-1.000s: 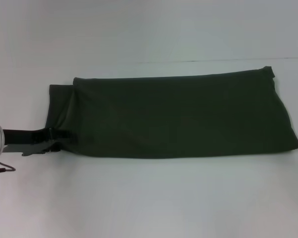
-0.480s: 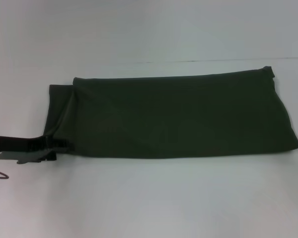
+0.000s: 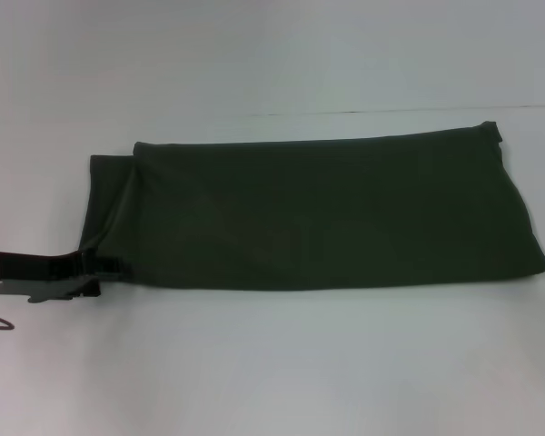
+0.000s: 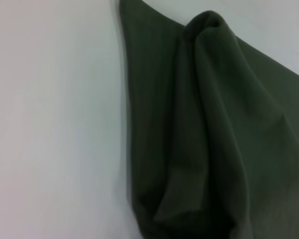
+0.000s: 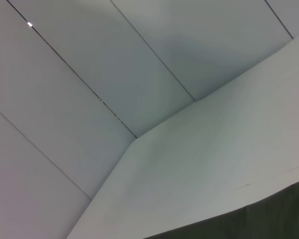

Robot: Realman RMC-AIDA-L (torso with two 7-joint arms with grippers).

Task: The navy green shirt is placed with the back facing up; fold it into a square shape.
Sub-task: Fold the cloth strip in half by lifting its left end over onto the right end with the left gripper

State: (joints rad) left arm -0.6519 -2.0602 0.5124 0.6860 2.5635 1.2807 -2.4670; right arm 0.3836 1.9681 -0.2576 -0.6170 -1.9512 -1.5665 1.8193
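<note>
Fingers of left gripper (image 3: 104, 266) closed on near-left corner of soft, light, limp dark olive-green cotton shirt (image 3: 327, 213) on white bench (image 3: 272, 363); best held by corners. Right gripper unseen.

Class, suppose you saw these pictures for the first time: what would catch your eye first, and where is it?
The navy green shirt, folded into a long dark band, lies across the middle of the white table. At its near-left corner sits the left end effector, where the cloth bunches up.

A plain white bench (image 3: 272, 363) carries the navy green shirt (image 3: 327, 213), folded into a long flat band.
</note>
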